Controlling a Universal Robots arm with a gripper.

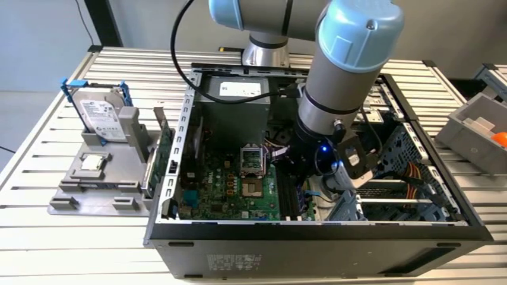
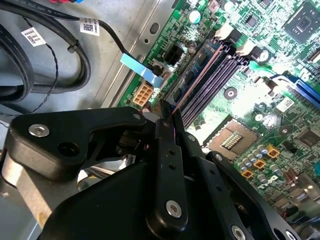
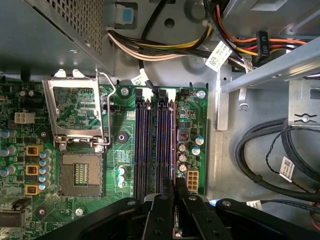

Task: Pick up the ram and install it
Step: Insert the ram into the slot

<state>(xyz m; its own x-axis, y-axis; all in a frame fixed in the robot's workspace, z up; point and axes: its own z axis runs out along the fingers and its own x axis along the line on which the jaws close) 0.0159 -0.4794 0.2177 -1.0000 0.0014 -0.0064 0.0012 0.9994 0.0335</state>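
Observation:
My gripper [image 1: 301,178] is deep inside the open computer case [image 1: 170,196], over the memory slots [image 3: 150,145] of the green motherboard [image 1: 222,190]. In both wrist views its black fingers [image 2: 165,150] are closed on a thin board seen edge-on, the ram [image 2: 196,79]. The ram [image 3: 174,160] runs along the outermost slot, the one nearest the board's edge, and reaches the white latch [image 2: 225,32] at the far end. I cannot tell how deep it sits in the slot. The gripper [image 2: 168,119] holds the ram near its middle, with the gripper [image 3: 175,192] right above the slot line.
An empty processor socket [image 3: 80,172] with its raised frame [image 3: 75,112] lies beside the slots. Black cables [image 3: 270,150] and coloured wire bundles [image 3: 165,50] run close by. Left of the case, a grey fixture [image 1: 95,190] holds a hard drive [image 1: 101,113], a square chip [image 1: 94,160] and a green board [image 1: 165,154].

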